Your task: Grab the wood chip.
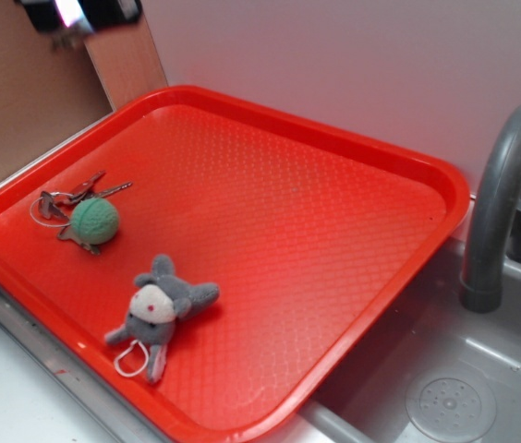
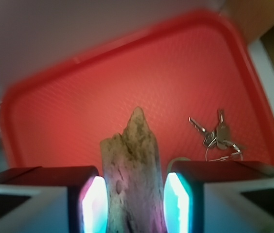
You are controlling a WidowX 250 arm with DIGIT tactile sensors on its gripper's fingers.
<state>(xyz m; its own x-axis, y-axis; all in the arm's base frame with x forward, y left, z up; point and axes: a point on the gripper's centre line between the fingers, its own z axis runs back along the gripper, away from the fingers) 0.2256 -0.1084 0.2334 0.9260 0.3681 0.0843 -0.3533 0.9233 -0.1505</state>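
In the wrist view the wood chip, a rough brown streaky sliver with a pointed tip, stands between my two lit pads. My gripper is shut on it, both pads pressing its sides, well above the red tray. The exterior view catches only a dark part of the gripper at the top left edge, above the tray's far left corner; the chip does not show there.
On the red tray lie a green ball on a bunch of keys and a grey plush toy. A grey faucet and sink sit to the right. A wooden board leans behind the tray.
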